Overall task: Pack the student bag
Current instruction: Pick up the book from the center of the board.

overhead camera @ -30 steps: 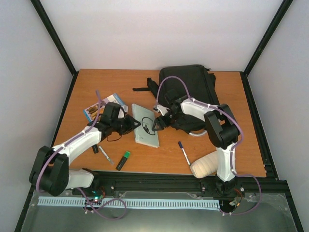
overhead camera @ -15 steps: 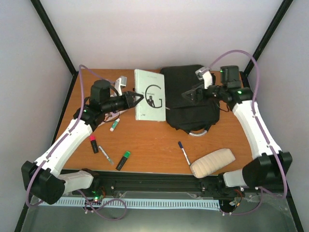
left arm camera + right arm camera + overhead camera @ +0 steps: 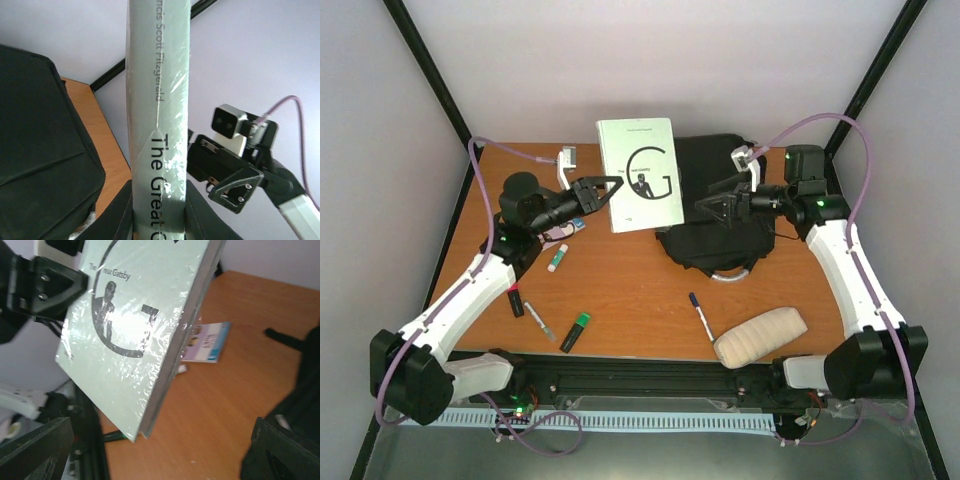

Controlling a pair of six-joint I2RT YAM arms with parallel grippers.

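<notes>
The left gripper is closed on the spine edge of the pale book and has lifted it higher than half a second ago; the book now hangs tilted in the air beside the student bag. The bag lies as before, at the far right part of the table. The right gripper, above the bag, has opened wider and holds nothing.

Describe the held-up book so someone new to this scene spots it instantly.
Look at the wooden table, then above its far edge, just left of the black student bag. There the left gripper holds a pale green book in the air, cover toward the top camera. Its big dark G and being the only item lifted off the table set it apart.
</notes>
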